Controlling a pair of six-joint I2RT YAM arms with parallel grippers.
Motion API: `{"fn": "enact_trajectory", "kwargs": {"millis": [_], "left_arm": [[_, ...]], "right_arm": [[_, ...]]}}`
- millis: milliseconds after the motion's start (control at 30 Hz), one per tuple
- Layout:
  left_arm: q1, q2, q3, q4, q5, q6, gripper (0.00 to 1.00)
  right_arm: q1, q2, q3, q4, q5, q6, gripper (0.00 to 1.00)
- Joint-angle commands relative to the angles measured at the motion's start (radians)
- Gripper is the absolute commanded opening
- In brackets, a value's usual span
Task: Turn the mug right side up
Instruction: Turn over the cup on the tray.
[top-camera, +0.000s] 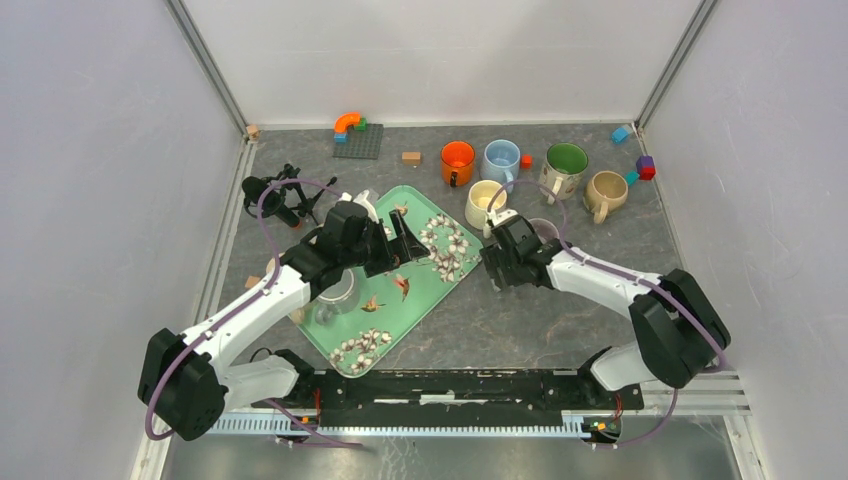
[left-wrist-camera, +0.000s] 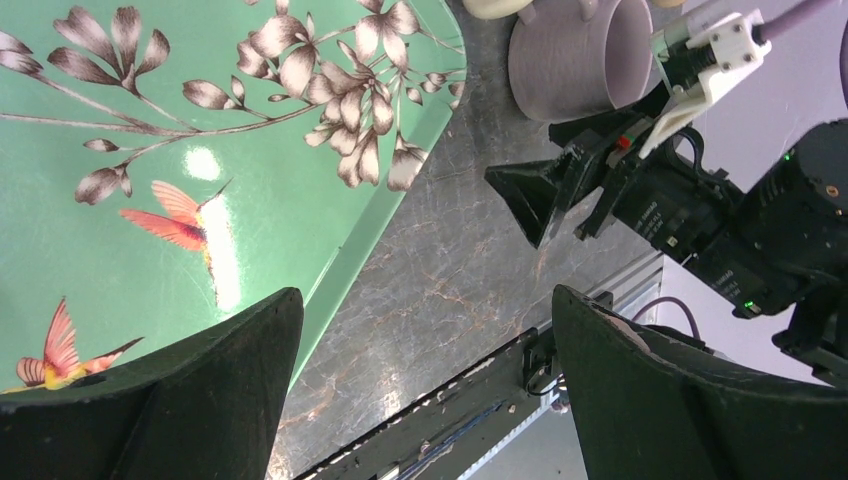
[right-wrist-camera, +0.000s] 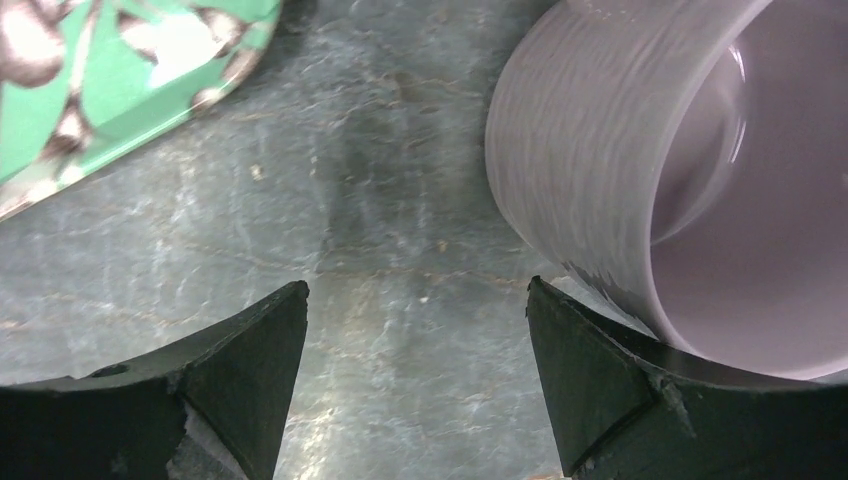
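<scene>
Right gripper (right-wrist-camera: 418, 300) spread wide and empty, I hang low beside the mug (right-wrist-camera: 585, 150), which lies on its side on the table (right-wrist-camera: 400, 200). I judge a wall grasp comes next. My left gripper (left-wrist-camera: 425, 295) hovers open over the tray (left-wrist-camera: 300, 230) edge, out of the way.

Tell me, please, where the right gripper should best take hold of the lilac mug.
Pinch the lilac mug at its rim wall, one finger inside, one outside, approaching as the right gripper points: the open mouth faces it, part of the handle shows.
</scene>
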Motion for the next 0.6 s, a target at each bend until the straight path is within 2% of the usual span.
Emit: {"fn": "enact_trajectory", "kwargs": {"millis": [0, 200, 367, 567], "left_arm": [[0.002, -0.019, 0.046, 0.014, -0.011, 0.046, 1.00], [0.002, -0.023, 0.046, 0.002, -0.004, 0.055, 1.00], [0.003, -0.038, 0.049, -0.018, -0.007, 0.067, 1.00], [0.002, -0.068, 0.043, -0.047, -0.025, 0.073, 1.00]], "right_arm": [[-0.038, 0.037, 0.077, 0.054, 0.070, -0.068, 0.86], [-0.081, 0.098, 0.145, 0.066, 0.125, -0.123, 0.86], [-0.130, 0.139, 0.192, 0.077, 0.101, -0.140, 0.86], [-0.133, 0.130, 0.222, 0.063, 0.064, -0.117, 0.86]]}}
